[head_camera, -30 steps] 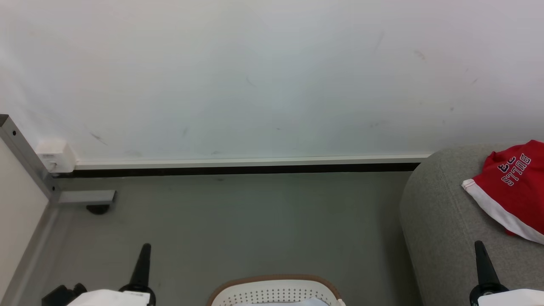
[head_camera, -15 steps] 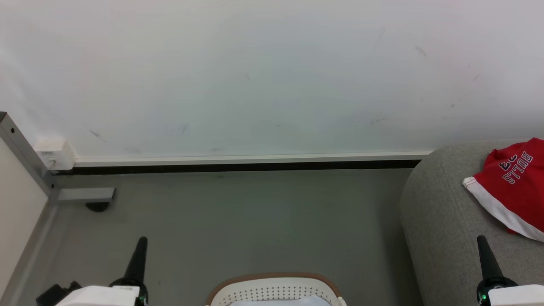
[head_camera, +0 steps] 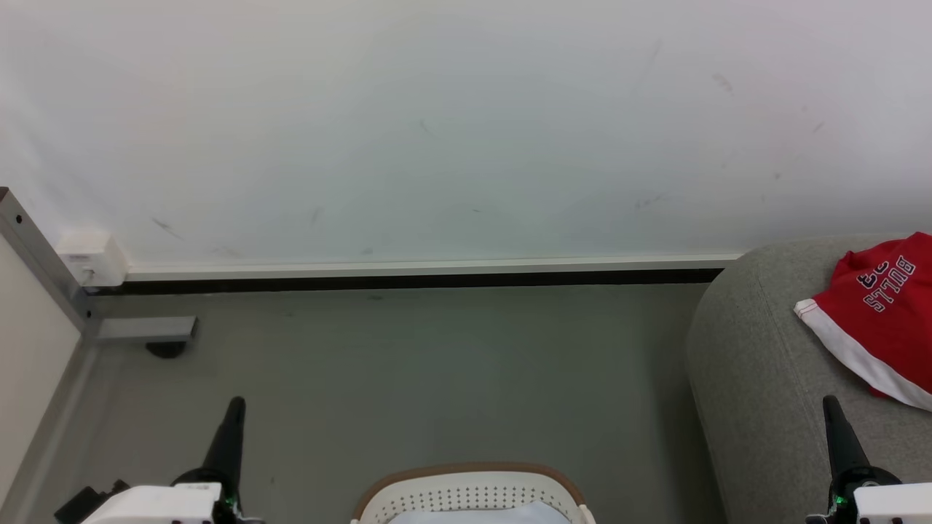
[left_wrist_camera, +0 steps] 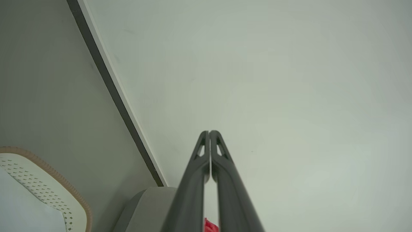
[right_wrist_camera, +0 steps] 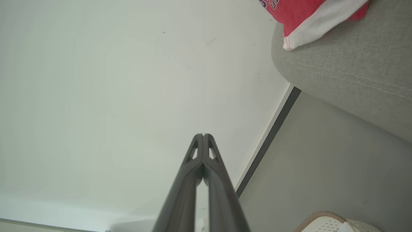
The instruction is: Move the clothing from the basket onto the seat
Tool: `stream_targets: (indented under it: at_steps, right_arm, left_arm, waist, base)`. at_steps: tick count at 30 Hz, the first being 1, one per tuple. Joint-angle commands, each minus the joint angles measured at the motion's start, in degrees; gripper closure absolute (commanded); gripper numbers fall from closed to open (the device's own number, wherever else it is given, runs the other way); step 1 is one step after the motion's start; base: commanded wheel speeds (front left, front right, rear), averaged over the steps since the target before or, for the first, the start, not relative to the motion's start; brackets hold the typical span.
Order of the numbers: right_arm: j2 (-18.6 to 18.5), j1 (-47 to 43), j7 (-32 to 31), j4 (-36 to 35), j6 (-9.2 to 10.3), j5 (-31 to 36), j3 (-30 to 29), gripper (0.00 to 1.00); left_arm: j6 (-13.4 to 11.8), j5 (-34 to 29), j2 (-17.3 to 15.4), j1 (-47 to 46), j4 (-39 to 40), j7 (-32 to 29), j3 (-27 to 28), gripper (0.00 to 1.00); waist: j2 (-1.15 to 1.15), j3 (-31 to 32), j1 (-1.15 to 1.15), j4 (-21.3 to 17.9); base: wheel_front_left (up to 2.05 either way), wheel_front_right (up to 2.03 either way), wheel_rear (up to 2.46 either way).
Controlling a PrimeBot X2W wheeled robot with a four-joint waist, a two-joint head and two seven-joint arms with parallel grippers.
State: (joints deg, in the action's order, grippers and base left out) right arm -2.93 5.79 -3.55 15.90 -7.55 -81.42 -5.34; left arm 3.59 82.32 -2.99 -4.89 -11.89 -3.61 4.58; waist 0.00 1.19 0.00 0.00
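A red garment [head_camera: 881, 313] with a white hem band and white lettering lies on the light grey seat [head_camera: 757, 378] at the right; it shows again as red clothing [right_wrist_camera: 305, 16] on the seat [right_wrist_camera: 347, 71]. The white perforated basket [head_camera: 470, 495] with a brown rim stands at the bottom centre, with pale cloth inside; the basket [left_wrist_camera: 48, 190] also appears lower left in the left wrist view. My left gripper [head_camera: 234, 405] is shut and empty left of the basket. My right gripper [head_camera: 830, 402] is shut and empty, over the seat's front. Both point towards the wall.
A white wall [head_camera: 437, 131] with a dark skirting strip [head_camera: 408, 280] runs across the back. A grey metal frame leg with a foot [head_camera: 145, 335] and a small white box [head_camera: 91, 258] stand at the left. Grey floor [head_camera: 437, 378] lies between basket and wall.
The head view has shifted slightly, so the scene sits a little higher in the frame. Both grippers stay shut and keep their places beside the basket.
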Motion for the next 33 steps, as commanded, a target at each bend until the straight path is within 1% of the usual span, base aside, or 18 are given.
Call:
stream_targets:
  at_steps: [1,25,33]
  right_arm:
    - [-0.4,1.1,-0.4,-0.5,0.09,-1.1,-0.2,1.00]
    - [-0.7,1.8,-2.6,-1.2,0.12,-11.5,-0.7,1.00]
    - [-0.7,1.8,-2.6,-1.2,0.12,-11.7,-0.6,1.00]
  left_arm:
    - [0.4,1.1,-0.1,-0.9,0.6,-0.5,0.3,1.00]
    - [0.7,10.3,0.1,-1.5,1.4,-3.1,2.3,1.00]
    - [0.7,10.4,0.1,-1.5,1.4,-3.1,2.3,1.00]
  waist:
    - [0.00,0.0,0.00,0.0]
    - [0.00,-1.0,0.00,0.0]
    - [0.00,-1.1,0.00,0.0]
  base:
    - [0.00,0.00,0.00]
    - [0.00,0.00,0.00]
    - [0.00,0.00,0.00]
